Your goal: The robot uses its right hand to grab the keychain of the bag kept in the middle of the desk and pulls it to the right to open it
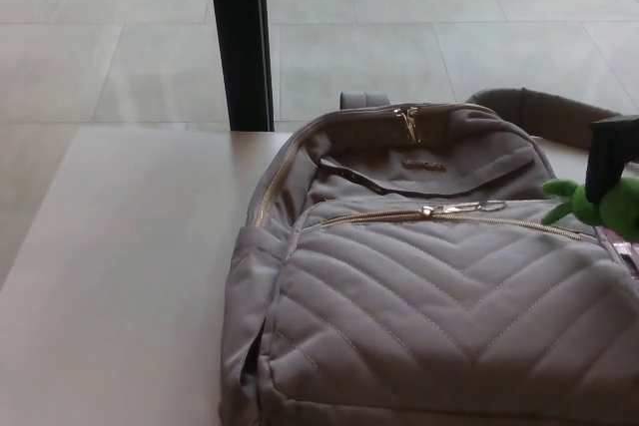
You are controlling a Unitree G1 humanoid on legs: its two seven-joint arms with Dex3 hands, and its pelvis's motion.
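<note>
Right now the desk [130, 276] carries a grey quilted bag [429, 306] lying flat, mid-to-right of the top. Black post [240, 37] stands behind it. Front pocket's gold zip pull [454, 210] sits approx. mid-track. Right hand [611, 162], at the pic's right edge, is clamped on the green keychain [591, 204] off the bag's right side.
</note>
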